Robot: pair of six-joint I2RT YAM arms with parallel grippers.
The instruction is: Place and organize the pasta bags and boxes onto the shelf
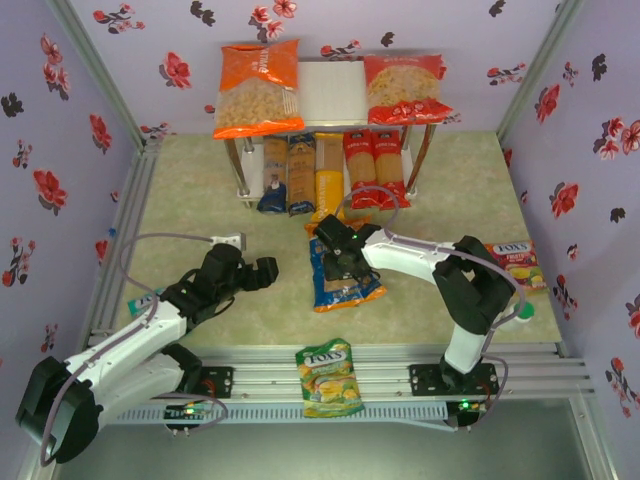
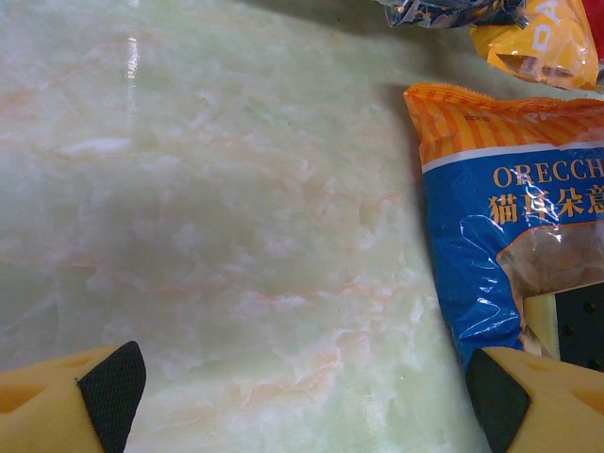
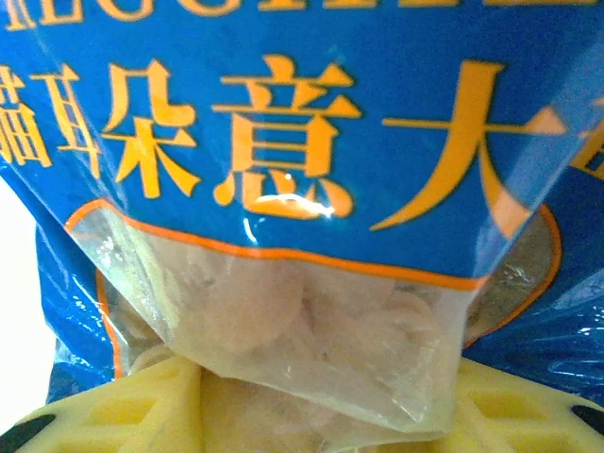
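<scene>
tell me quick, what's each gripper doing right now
left gripper: open, holding nothing
right gripper: closed on the blue-and-orange bag

Lilac walls (image 1: pixel 90 60) sprinkled with red and black flowers surround a pale green, marbled table (image 1: pixel 200 190). At twelve o'clock, the white shelf (image 1: pixel 333 90) carries an orange bag (image 1: pixel 258 90) and a red bag (image 1: pixel 405 88), each with a clear window of pale pasta. Beneath are two brown pasta boxes (image 1: pixel 301 175) with dark blue ends, a yellow box (image 1: pixel 328 190) and two red boxes (image 1: pixel 360 165). At centre, the blue-and-orange bag (image 1: pixel 345 280) bears orange lettering and an orange-striped top. At six o'clock is a green-yellow Fox's candy bag (image 1: pixel 330 378); at three o'clock, a red-pink one (image 1: pixel 515 262). My left fingers (image 2: pixel 47 406) are yellow with black pads (image 2: pixel 113 392); my right fingers (image 3: pixel 160 406) are yellow lattice.
</scene>
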